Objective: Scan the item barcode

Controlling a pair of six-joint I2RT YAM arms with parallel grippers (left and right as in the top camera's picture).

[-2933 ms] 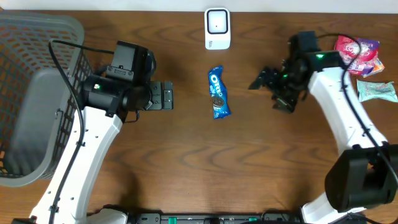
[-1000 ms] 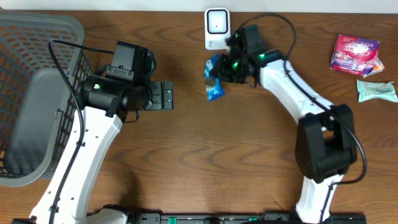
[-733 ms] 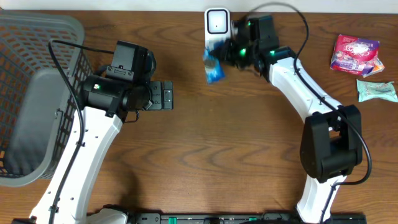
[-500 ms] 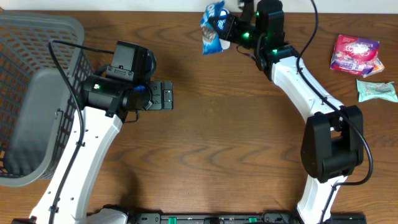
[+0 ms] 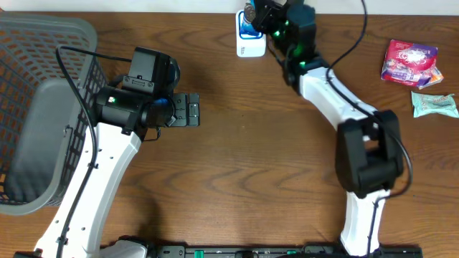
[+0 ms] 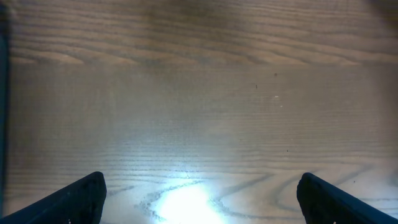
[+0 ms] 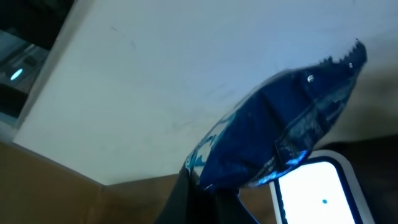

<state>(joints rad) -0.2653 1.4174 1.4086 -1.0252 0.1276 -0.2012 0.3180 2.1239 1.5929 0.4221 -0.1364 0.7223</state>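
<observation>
The right hand (image 5: 255, 13) reaches to the top centre of the overhead frame, closed on the blue snack packet (image 5: 248, 19), which it holds in the air just over the white scanner (image 5: 251, 47) standing at the far edge of the wooden worktop (image 5: 258, 158). From above, the packet covers the upper part of the scanner, so only the scanner's lower body shows below it. In the right wrist view the blue snack packet (image 7: 280, 140) fills the middle of the frame, crinkled and tilted, with its serrated end toward the upper right. It is pinched at its lower left end by the dark fingers (image 7: 186, 199), and the lit white face of the scanner (image 7: 314, 193) shows just beneath it at the lower right; whether packet and scanner touch cannot be told. The left hand (image 5: 188, 111) sits left of centre, well apart from the scanner, with its jaws spread wide. In its own camera the two fingertips (image 6: 78, 198) stand at the bottom corners, with bare, brightly lit wood between them. A grey mesh basket (image 5: 50, 43) fills the upper left of the overhead frame, its latticed walls and smooth grey floor showing. At the upper right, a pink snack bag (image 5: 409, 63) lies on the wood with a pale green packet (image 5: 434, 104) just below it.
</observation>
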